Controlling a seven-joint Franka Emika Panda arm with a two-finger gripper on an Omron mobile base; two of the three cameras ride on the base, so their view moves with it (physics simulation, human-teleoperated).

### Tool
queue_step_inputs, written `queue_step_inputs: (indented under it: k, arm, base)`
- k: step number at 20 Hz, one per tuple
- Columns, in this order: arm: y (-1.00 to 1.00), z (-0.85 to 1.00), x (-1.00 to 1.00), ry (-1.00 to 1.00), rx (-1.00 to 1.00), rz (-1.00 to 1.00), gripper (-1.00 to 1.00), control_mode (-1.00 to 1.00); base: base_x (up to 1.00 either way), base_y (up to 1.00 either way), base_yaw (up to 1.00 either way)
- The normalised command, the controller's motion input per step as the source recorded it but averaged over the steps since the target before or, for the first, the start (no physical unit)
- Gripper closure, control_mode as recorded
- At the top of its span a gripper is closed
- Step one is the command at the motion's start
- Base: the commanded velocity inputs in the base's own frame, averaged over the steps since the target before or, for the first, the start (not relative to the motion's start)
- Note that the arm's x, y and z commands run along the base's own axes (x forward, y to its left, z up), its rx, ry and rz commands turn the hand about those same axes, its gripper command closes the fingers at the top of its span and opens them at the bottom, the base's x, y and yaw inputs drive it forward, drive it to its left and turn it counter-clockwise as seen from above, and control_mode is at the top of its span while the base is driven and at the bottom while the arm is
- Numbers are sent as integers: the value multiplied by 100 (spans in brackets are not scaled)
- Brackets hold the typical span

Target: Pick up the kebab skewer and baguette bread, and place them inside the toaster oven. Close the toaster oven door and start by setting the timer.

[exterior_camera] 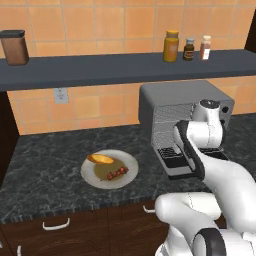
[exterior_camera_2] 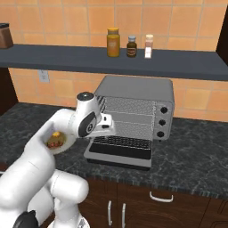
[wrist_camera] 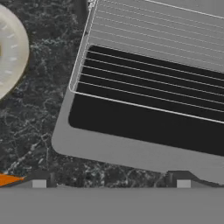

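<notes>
Nearest the hand camera: fold-down toaster oven door (wrist_camera: 131, 131), lying flat on the dark marbled counter (wrist_camera: 30, 131), glass side up, with the wire rack (wrist_camera: 153, 83) drawn partway out over it. Evidently opened and pulled forward to give room for loading from above.

Gripper (wrist_camera: 111, 183) poised over the door's front edge, fingers spread wide, nothing between them. Empty, by all appearances.

Toaster oven (exterior_camera: 185, 115) standing against the tiled wall under the long shelf (exterior_camera: 100, 67), knobs in a column on its right side. Cavity looks bare; no food on the rack.

Plate (exterior_camera: 110, 168) resting on the counter just left of the oven, well within reach. Baguette bread (exterior_camera: 101, 159) lying toward the plate's back left, kebab skewer (exterior_camera: 117, 173) toward its front right, near each other but seemingly apart. Both untouched, neither lifted.

Judgement: loading not yet begun; first pick calls for a swing left to the plate. Skewer thin and low, likely the fussier grasp.

Spice jars (exterior_camera: 189, 47) lined up on the shelf, clear of the work.
</notes>
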Motion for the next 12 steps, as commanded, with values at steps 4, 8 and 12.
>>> queue_step_inputs:
  k: [4, 8, 12]
  arm:
    - [100, 52, -5, -8, 0, 0, -100, -100]
    - [100, 3, -8, -1, 9, -5, -100, -100]
    - [100, -8, 0, 0, 13, -17, -100, -100]
  base:
    - [0, 0, 0]
    - [0, 0, 0]
    - [0, 0, 0]
